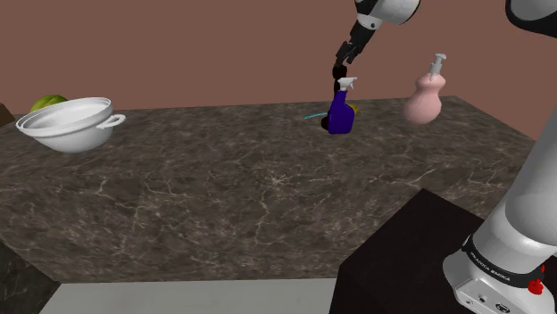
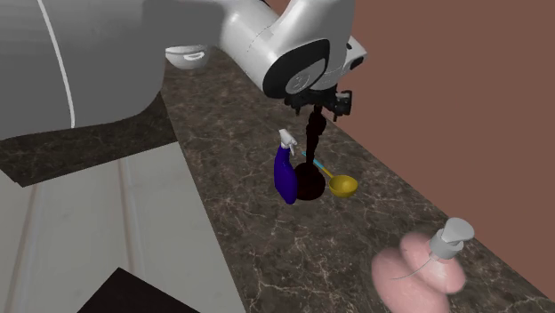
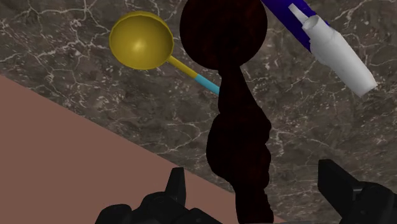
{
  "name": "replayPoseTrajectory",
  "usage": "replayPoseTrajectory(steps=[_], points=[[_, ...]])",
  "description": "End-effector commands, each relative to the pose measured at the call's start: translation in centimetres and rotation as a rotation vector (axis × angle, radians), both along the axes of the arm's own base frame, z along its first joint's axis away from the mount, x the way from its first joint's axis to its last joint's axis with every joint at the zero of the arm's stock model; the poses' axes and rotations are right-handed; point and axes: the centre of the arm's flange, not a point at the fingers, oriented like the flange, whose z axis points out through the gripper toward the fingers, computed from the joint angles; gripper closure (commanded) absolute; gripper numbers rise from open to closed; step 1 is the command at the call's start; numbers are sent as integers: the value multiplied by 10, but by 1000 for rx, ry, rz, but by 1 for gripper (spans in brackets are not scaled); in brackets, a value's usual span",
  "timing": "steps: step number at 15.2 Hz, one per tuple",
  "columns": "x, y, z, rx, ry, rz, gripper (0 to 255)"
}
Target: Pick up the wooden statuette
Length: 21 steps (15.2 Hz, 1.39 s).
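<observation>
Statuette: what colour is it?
Almost black, with a dark reddish tinge; the statuette shows best in the wrist view.

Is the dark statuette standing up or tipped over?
Upright: the statuette stands on its round base on the counter, with the open claw above its top.

Dark veined stone counter (image 1: 223, 205); plain reddish-brown wall (image 1: 178, 45) behind it.
</observation>
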Motion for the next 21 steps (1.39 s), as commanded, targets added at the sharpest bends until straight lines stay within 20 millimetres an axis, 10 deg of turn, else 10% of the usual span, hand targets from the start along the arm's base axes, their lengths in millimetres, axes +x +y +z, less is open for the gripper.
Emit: replayPoseTrajectory(steps=[1, 7, 8, 21], points=[[1, -2, -9, 0, -2, 0, 0], [1, -2, -33, 0, -2, 0, 0], [1, -2, -34, 0, -2, 0, 255], [1, -2, -12, 0, -2, 0, 255]])
